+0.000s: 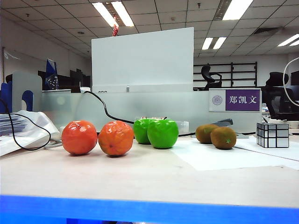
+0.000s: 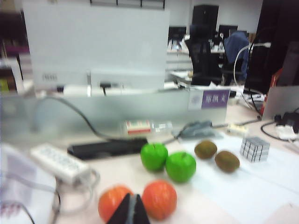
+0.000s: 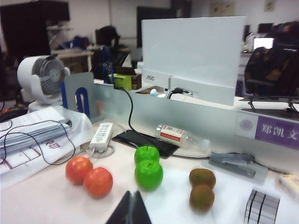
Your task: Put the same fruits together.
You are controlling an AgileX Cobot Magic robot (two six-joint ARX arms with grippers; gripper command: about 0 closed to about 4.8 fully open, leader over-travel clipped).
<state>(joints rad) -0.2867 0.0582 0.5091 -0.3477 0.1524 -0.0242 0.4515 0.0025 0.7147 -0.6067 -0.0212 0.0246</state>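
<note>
While both arms sit pulled back above the near edge of the table [image 1: 149,179], I see the left claw [image 2: 130,211] with its tips pressed together, empty, and the right claw [image 3: 131,207] likewise pinched shut on nothing. Neither claw shows in the exterior view. Beyond them the fruits lie in one row of pairs: the two orange-red fruits [image 1: 98,137] side by side on the left, the two green apples [image 1: 156,132] touching in the middle, the two brown kiwis [image 1: 216,136] touching on white paper [image 1: 219,156] to the right. Further right stands a silver mirror cube [image 1: 273,135]. Behind the row a black cable [image 1: 105,112] runs toward a frosted partition [image 1: 117,107].
</note>
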